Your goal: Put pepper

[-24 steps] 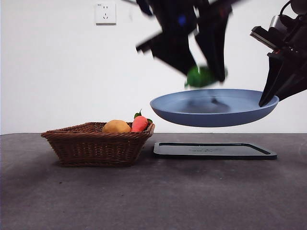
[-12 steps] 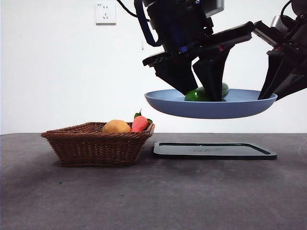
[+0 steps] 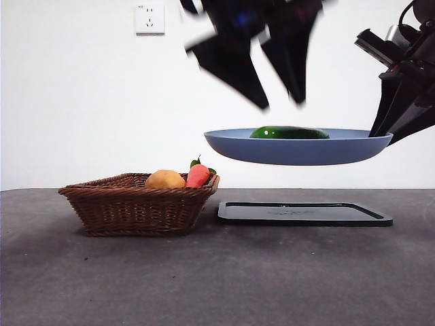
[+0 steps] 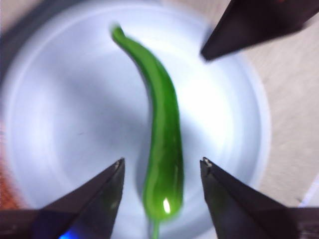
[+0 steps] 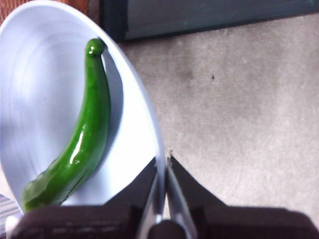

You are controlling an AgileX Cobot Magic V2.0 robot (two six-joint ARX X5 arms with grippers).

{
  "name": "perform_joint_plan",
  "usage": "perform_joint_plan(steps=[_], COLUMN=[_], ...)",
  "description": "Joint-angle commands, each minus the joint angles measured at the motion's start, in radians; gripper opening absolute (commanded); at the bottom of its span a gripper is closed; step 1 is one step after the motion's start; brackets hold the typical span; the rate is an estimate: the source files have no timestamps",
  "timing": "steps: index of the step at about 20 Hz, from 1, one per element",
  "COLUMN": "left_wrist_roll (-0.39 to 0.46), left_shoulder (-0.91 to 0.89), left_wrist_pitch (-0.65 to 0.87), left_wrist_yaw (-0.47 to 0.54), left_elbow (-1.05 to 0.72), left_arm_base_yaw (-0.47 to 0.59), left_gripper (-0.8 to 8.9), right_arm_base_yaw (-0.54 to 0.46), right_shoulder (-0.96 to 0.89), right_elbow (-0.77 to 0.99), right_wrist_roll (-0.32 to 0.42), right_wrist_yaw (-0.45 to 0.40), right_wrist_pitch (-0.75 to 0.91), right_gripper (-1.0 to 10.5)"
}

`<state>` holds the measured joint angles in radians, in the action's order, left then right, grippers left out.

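The green pepper (image 3: pixel 289 132) lies in the blue plate (image 3: pixel 299 151), which hangs in the air above the black tray. My right gripper (image 3: pixel 382 133) is shut on the plate's right rim and holds it up; in the right wrist view the jaws (image 5: pixel 163 162) pinch the rim (image 5: pixel 149 124) beside the pepper (image 5: pixel 84 139). My left gripper (image 3: pixel 275 102) is open and empty, lifted above the plate and blurred. In the left wrist view its gripper (image 4: pixel 162 172) hovers over the pepper (image 4: pixel 162 139) on the plate (image 4: pixel 65 119).
A brown wicker basket (image 3: pixel 139 204) stands on the left of the table with a round orange-brown lump (image 3: pixel 164 180) and a red-orange leafy-topped piece (image 3: pixel 198 174) in it. A flat black tray (image 3: pixel 304 212) lies under the held plate.
My left gripper has let go of the pepper, which now lies in the plate, and has risen above it with its jaws open. The right gripper and plate have stayed about where they were.
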<state>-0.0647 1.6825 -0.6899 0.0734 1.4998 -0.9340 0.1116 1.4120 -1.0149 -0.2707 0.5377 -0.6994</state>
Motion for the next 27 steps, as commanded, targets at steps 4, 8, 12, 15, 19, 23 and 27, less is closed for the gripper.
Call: perform_joint_plan(steps=[4, 8, 12, 15, 19, 23, 27], left_wrist_roll=[0.017, 0.025, 0.024, 0.019, 0.013, 0.012, 0.01], left_shoulder=[-0.16, -0.325, -0.46, -0.533, -0.579, -0.579, -0.579], left_wrist_pitch=[-0.08, -0.092, -0.113, -0.126, -0.135, -0.149, -0.142], left_wrist_yaw=[0.005, 0.005, 0.005, 0.005, 0.004, 0.005, 0.005], left_elbow=[0.021, 0.021, 0.021, 0.021, 0.021, 0.021, 0.021], left_arm_base_yaw=[-0.006, -0.006, -0.007, -0.007, -0.007, -0.007, -0.007], left_gripper=[2.84, 2.84, 2.84, 2.84, 2.84, 2.84, 2.84], right_arm_base_yaw=[-0.006, -0.04, -0.077, -0.101, -0.115, -0.115, -0.115], right_shoulder=[0.014, 0.102, 0.251, 0.376, 0.523, 0.613, 0.666], right_elbow=[-0.018, -0.09, -0.197, -0.286, -0.407, -0.48, -0.481], right_wrist_roll=[-0.115, -0.157, -0.167, -0.179, -0.185, -0.185, -0.184], right_wrist_yaw=[-0.049, -0.049, -0.05, -0.05, -0.05, -0.05, -0.05], right_wrist_pitch=[0.079, 0.097, 0.097, 0.1, 0.117, 0.156, 0.17], right_gripper=[0.1, 0.1, 0.1, 0.1, 0.1, 0.1, 0.1])
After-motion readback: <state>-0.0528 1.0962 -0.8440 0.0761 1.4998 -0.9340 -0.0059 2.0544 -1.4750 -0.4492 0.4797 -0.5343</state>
